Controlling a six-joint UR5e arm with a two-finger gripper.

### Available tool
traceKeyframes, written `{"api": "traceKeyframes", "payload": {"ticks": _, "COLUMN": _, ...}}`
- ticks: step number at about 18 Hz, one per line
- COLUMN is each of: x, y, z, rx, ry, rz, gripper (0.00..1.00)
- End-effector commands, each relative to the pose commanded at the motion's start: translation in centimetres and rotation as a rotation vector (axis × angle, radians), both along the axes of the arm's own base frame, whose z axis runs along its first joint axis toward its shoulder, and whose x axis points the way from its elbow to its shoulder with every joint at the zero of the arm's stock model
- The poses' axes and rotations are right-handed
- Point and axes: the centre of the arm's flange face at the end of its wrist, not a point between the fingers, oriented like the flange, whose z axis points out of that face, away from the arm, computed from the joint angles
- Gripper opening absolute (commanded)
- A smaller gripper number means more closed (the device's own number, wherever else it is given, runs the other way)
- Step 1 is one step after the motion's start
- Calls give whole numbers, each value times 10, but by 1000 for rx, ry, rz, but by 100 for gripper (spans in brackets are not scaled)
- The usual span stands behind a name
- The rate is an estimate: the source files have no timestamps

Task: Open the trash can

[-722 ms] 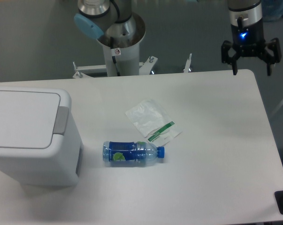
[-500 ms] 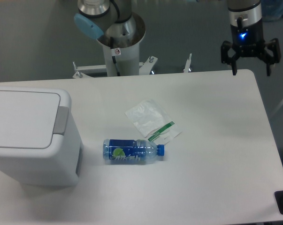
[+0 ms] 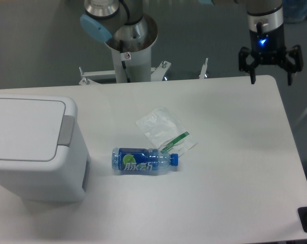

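Gripper (image 3: 270, 76) hangs spread and empty, well apart from the trash can (image 3: 31, 147); best to press squarely on its grey tab (image 3: 66, 130)

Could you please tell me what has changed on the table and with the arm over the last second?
The bottle has rolled about its long axis, so its label text now faces up, and its cap has edged slightly up. The open gripper shifted very slightly. The trash can, lid closed, and the plastic bag stayed put.

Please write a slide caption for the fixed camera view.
Open gripper hovers far from the closed trash can; bottle lies between.
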Motion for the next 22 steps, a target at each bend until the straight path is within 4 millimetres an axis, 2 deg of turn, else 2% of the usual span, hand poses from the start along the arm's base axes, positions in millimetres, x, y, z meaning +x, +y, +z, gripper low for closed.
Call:
{"api": "traceKeyframes", "payload": {"ticks": 4, "x": 21, "y": 46, "z": 12, "rx": 104, "ry": -31, "rz": 116, "gripper": 100}}
{"api": "traceKeyframes", "payload": {"ticks": 8, "x": 46, "y": 93, "z": 34, "rx": 239, "ry": -72, "rz": 255, "gripper": 100}}
{"api": "traceKeyframes", "payload": {"ticks": 12, "x": 72, "y": 138, "z": 42, "rx": 378, "ry": -164, "rz": 437, "gripper": 100}}
{"api": "traceKeyframes", "payload": {"ticks": 16, "x": 89, "y": 169, "z": 65, "rx": 502, "ry": -233, "rz": 526, "gripper": 100}}
{"api": "traceKeyframes", "payload": {"ticks": 18, "x": 97, "y": 176, "z": 66, "rx": 546, "ry": -288, "rz": 555, "gripper": 100}}
{"api": "traceKeyframes", "payload": {"ticks": 22, "x": 132, "y": 201, "z": 73, "rx": 600, "ry": -390, "rz": 515, "gripper": 100}}
